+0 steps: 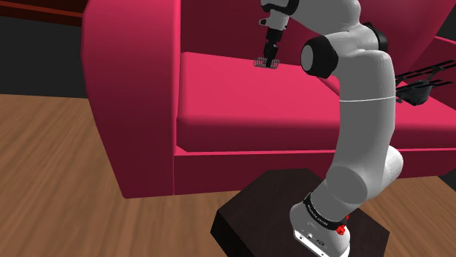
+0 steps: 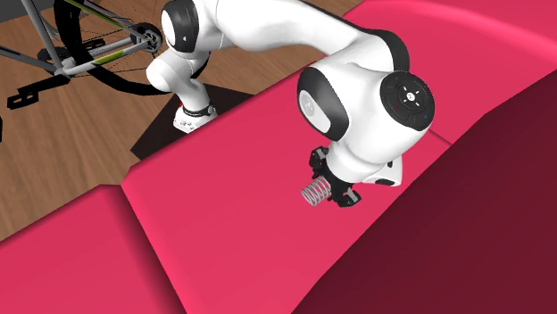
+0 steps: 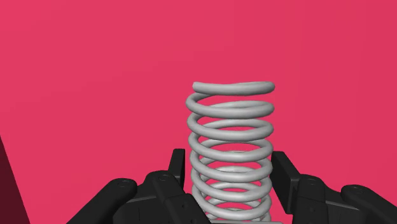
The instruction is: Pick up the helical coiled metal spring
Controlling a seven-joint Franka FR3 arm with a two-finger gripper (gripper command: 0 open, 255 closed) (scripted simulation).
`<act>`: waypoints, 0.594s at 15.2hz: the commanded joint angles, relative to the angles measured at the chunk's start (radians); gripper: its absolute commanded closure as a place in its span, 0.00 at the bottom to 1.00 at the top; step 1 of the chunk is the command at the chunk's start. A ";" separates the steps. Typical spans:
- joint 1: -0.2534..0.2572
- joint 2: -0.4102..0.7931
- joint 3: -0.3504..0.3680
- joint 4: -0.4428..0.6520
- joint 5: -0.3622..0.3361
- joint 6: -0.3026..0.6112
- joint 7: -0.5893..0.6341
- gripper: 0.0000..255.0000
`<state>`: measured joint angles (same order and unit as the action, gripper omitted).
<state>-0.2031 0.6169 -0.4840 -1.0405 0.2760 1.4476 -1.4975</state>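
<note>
Entry: gripper (image 3: 230, 168), fingers (image 3: 177, 167) clamped on the near coils of the grey coiled spring (image 3: 232, 121), which juts out beyond the tips. Past the spring we list the red sofa seat (image 1: 219, 95). We judge the spring to be just clear of it. Grasp made; a higher lift seems all that remains. Behind the gripper: white arm (image 1: 362, 124).

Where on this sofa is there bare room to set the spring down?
The seat cushion is bare from the armrest across to the seam, and forward to its front edge. The next cushion, past the seam, is bare too. Tight only under the gripper holding the spring.
</note>
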 commanded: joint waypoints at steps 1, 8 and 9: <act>-0.011 0.011 0.002 0.047 0.004 -0.035 0.003 1.00; -0.070 0.079 0.014 0.269 0.028 -0.181 0.019 1.00; -0.085 0.097 0.019 0.317 0.035 -0.210 0.023 1.00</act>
<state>-0.2746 0.6993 -0.4684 -0.7661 0.3052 1.2647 -1.4764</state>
